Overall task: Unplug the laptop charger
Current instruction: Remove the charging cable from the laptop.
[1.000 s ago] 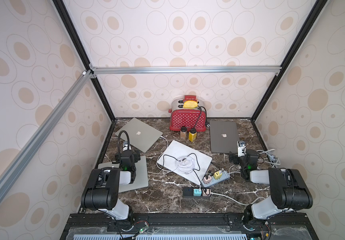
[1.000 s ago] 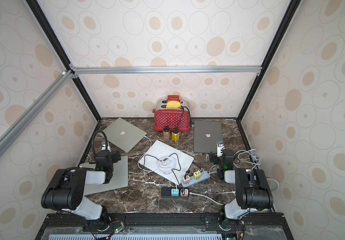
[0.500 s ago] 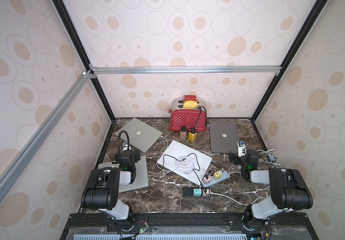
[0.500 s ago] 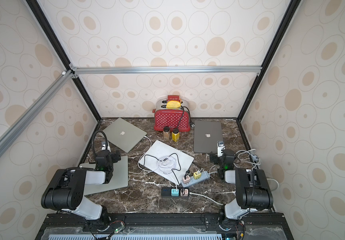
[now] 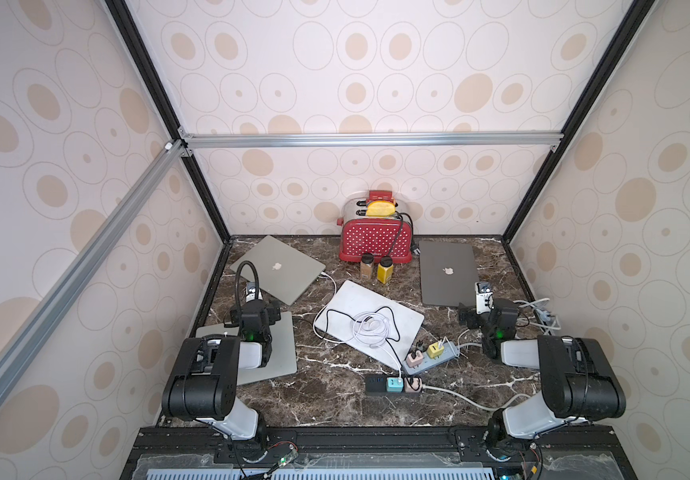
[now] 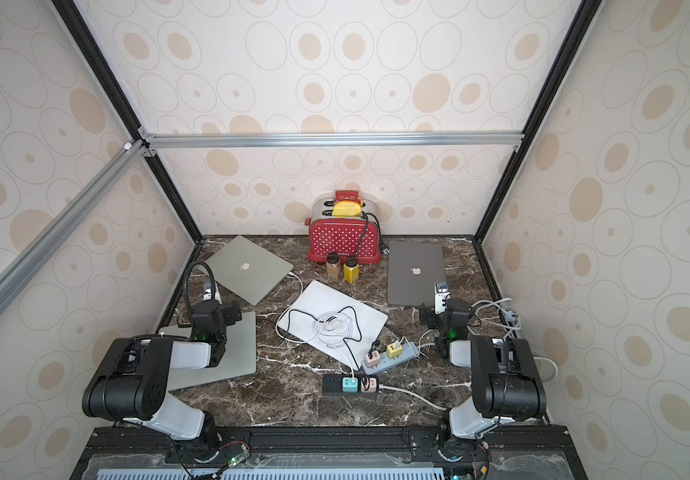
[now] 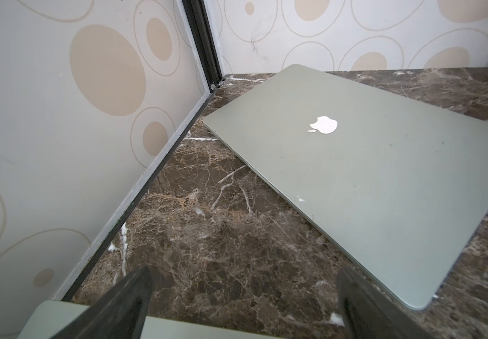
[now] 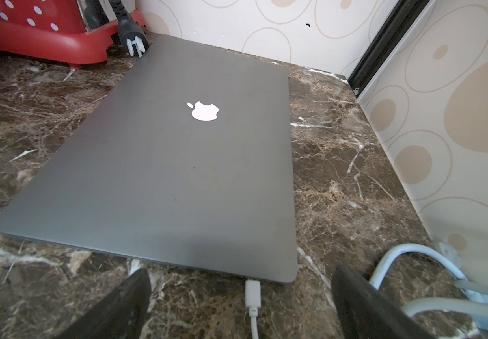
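**Marble top, plug lined up between my right jaws**

Brown marble tabletop (image 5: 335, 399) inside papered walls carries a red toaster (image 5: 374, 241), a pale power strip (image 5: 430, 359) and a black power strip (image 5: 393, 384). The laptop charger's white plug (image 8: 252, 293) sits in the near edge of the dark grey laptop (image 8: 160, 164), which lies at the back right in both top views. Its thin cable (image 8: 254, 325) runs back under my wrist.

My right gripper (image 8: 244, 296) is spread wide and holds nothing. In the right wrist view the plug lies roughly midway between the two fingers, untouched. My left gripper (image 7: 245, 289) is likewise wide open and empty. It hangs near a silver laptop (image 7: 369, 176) at the back left, well apart from the job.

I judge this to be the approach, with nothing grasped yet. To do it well I want to go lower and a little forward, so the pads close on the stiff white housing and not on the soft cable behind it. Then I pull straight back along the port, flat to the table, without twisting. The laptop may slide with the pull, so a slow draw seems wise. A thicker white cord (image 8: 407, 255) loops just beside one finger, and I must not snag it.
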